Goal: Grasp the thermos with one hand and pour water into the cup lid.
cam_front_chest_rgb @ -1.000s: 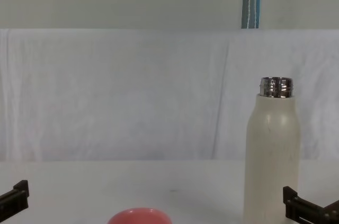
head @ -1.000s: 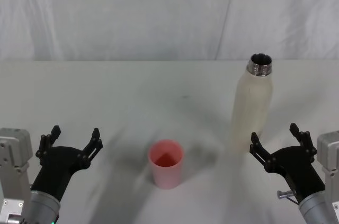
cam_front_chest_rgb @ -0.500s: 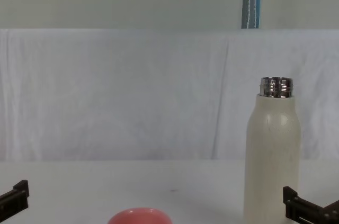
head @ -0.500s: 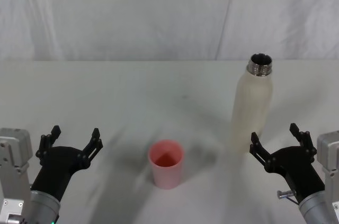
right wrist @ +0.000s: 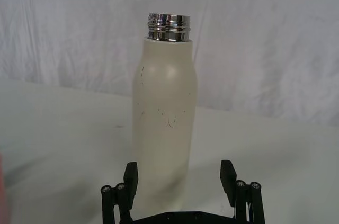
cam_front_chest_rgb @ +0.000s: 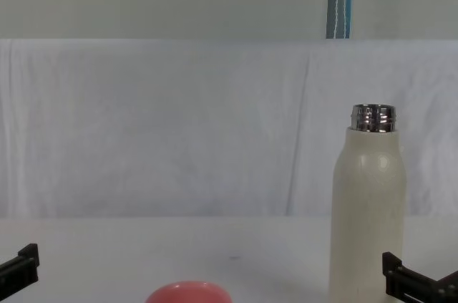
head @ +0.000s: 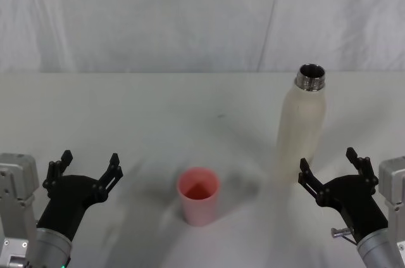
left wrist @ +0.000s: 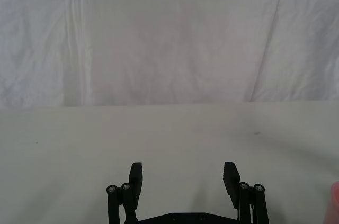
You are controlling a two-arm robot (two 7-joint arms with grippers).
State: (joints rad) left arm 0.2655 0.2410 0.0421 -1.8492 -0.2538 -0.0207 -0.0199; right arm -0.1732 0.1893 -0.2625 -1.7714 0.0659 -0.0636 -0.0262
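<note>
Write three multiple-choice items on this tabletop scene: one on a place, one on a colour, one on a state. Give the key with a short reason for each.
1. Where does the thermos stand?
A. Just ahead of the right gripper
B. Beside the left gripper
C. Inside the cup lid

2. What colour is the cup lid?
A. Blue
B. Salmon pink
C. Black

3. What state is the thermos in?
A. Lying on its side
B. Capped
C. Upright with its steel neck open

Key: 1 A, the right wrist view shows it ahead of that arm's open fingers; 2 B, the head view shows pink; 3 C, its mouth is open and it stands upright.
</note>
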